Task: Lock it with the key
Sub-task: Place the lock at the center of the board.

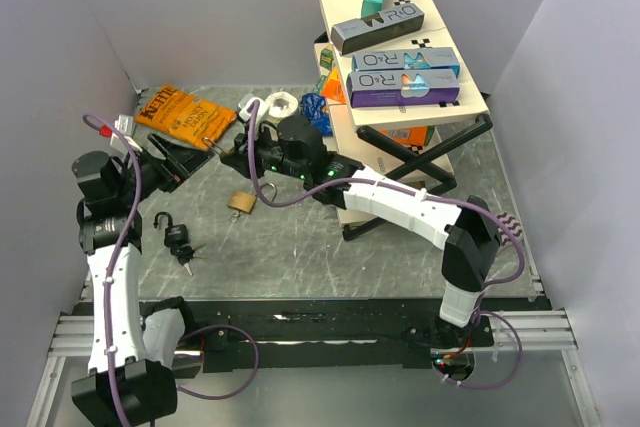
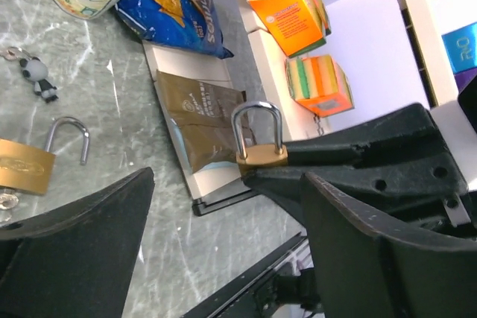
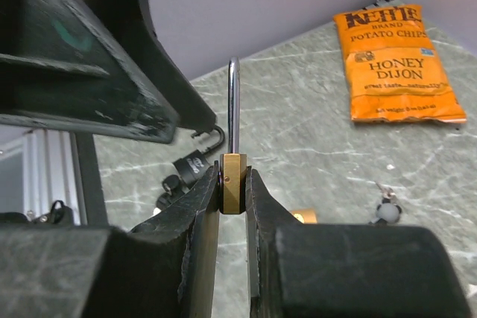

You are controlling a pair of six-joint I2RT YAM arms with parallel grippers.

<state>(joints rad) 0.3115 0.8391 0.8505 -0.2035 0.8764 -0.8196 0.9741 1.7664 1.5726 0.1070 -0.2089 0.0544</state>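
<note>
My right gripper [image 3: 232,191] is shut on a small brass padlock [image 3: 232,182], held above the table with its shackle closed and pointing up. It also shows in the left wrist view [image 2: 261,156], just beyond my left gripper [image 2: 227,184], which is open and empty. In the top view the left gripper [image 1: 175,159] and the right gripper [image 1: 228,155] face each other closely. A second brass padlock [image 1: 242,202] lies on the table with its shackle open and a key at its base. A black padlock [image 1: 176,234], shackle open, lies with keys [image 1: 188,257] near the left arm.
A Kettle chips bag [image 1: 185,117] lies at the back left. A tape roll [image 1: 280,103], a blue chips bag [image 1: 316,107] and a panda keychain [image 2: 37,76] lie behind the grippers. A white folding rack [image 1: 440,162] with boxes stands at the right.
</note>
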